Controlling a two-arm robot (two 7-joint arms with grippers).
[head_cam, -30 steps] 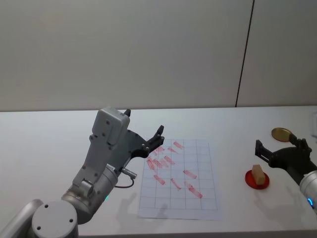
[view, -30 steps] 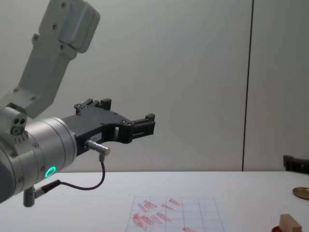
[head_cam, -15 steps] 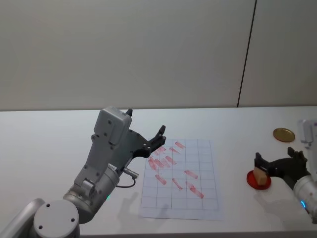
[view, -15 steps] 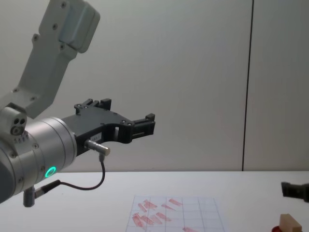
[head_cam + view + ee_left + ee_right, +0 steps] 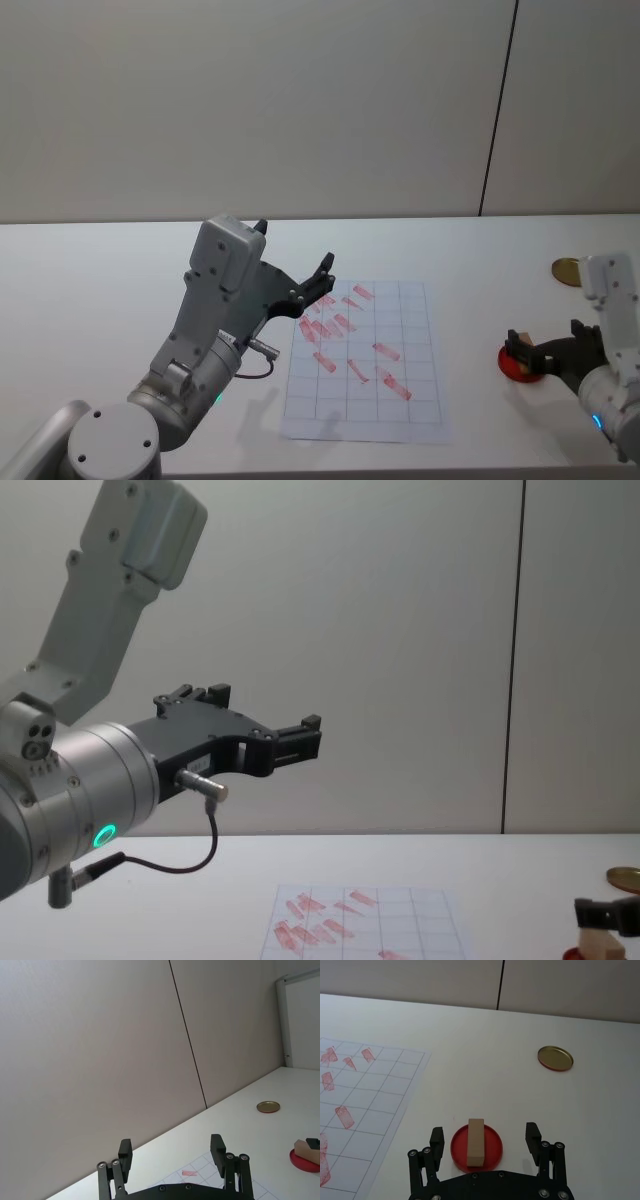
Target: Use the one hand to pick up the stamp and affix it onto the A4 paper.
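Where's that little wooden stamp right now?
The stamp sits on the red ink pad on the robot's right, beside the A4 paper. The right wrist view shows it between the open fingers of the right end effector.

Tan wooden stamp [image 5: 476,1141] on red pad [image 5: 493,1153] — gridded, red-marked paper [image 5: 375,1091] apart

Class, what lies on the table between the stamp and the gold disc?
Bare white table, seen in the right wrist view; only the rim of the red pad under the stamp intervenes before the gold disc.
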